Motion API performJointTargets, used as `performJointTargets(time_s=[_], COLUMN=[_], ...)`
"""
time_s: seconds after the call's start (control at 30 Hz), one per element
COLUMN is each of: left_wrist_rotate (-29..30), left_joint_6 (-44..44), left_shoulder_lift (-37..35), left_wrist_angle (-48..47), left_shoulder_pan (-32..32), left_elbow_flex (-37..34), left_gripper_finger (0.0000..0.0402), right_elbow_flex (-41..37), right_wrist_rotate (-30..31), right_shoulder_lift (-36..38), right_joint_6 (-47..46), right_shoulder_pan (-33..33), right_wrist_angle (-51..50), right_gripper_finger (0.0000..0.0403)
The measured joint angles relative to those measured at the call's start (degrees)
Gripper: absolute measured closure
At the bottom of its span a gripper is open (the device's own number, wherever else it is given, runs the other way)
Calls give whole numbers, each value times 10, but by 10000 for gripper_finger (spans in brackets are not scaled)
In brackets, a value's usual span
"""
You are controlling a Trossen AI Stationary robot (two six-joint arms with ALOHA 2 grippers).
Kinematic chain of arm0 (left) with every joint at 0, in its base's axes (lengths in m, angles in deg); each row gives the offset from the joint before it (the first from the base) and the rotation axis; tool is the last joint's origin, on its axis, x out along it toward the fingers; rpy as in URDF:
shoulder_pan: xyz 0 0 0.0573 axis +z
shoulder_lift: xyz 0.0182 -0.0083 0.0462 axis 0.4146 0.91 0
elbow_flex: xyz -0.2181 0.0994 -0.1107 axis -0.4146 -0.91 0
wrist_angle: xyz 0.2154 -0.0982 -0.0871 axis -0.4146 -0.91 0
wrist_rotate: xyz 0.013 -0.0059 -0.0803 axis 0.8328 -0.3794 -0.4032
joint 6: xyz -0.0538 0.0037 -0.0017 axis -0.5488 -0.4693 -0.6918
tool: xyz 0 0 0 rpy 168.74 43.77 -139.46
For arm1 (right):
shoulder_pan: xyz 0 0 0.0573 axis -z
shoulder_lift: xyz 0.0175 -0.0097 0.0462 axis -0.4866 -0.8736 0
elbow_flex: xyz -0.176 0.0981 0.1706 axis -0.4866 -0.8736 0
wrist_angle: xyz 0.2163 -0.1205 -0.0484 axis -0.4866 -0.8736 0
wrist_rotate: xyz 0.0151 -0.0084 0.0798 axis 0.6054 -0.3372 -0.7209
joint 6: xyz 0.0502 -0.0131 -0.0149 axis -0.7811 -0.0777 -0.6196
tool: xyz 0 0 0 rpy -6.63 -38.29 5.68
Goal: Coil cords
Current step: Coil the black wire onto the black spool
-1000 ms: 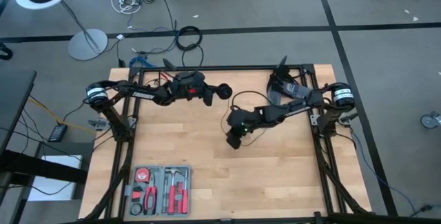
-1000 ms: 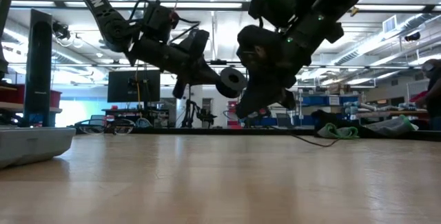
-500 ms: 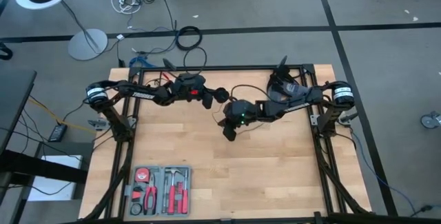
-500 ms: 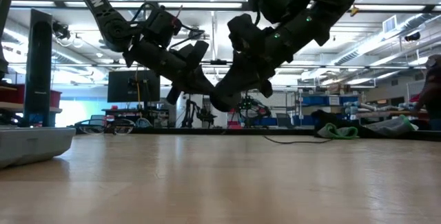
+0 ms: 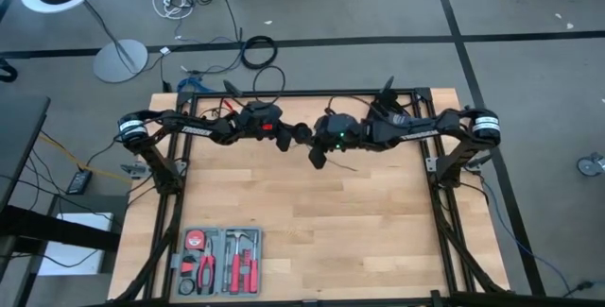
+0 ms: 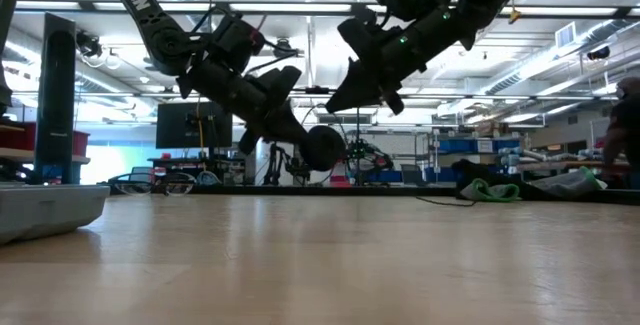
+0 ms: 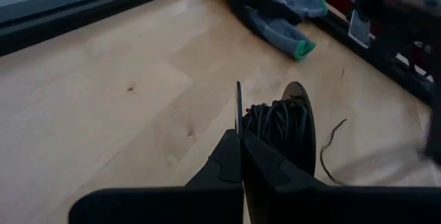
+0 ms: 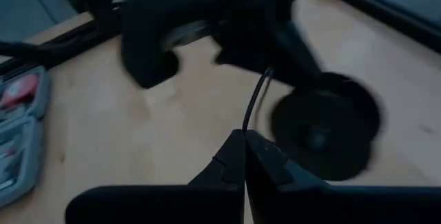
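We see the cord (image 7: 275, 124) wound in tight loops around a round black puck (image 6: 325, 148), which hangs in the air above the far middle of the table (image 5: 312, 222), at the tip of the left gripper (image 5: 301, 135). That gripper's fingers are closed on the puck. A thin strand of the cord runs from the puck to the right gripper (image 5: 318, 155), whose fingers are pinched shut on it; in the right wrist view the strand rises straight from the closed fingertips (image 8: 242, 141). The two grippers sit just beside each other, both well clear of the wood. A loose cord tail (image 7: 329, 148) trails over the table below the puck. A tool tray (image 5: 219, 261) lies at the near left corner, well apart, and a grey and green cloth (image 7: 289, 17) rests by the far frame.
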Motion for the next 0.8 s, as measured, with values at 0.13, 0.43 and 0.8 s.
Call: performJointTargets(time_s=[0.13,0.43,0.8], left_wrist_rotate=[2,5,-16], left_joint_6=[4,13,-2], left_shoulder_lift=[0,0,0], left_wrist_angle=[-12,-21,7], left_shoulder_pan=[0,0,1], left_elbow_flex=[0,0,0], left_gripper_finger=[402,402,402], right_elbow_flex=[0,0,-4], right_wrist_rotate=[9,87,96], right_shoulder_lift=[13,33,32], right_joint_6=[0,-31,-120], right_shoulder_pan=[15,20,8], right_wrist_angle=[-11,-128,-253], right_gripper_finger=[403,403,403])
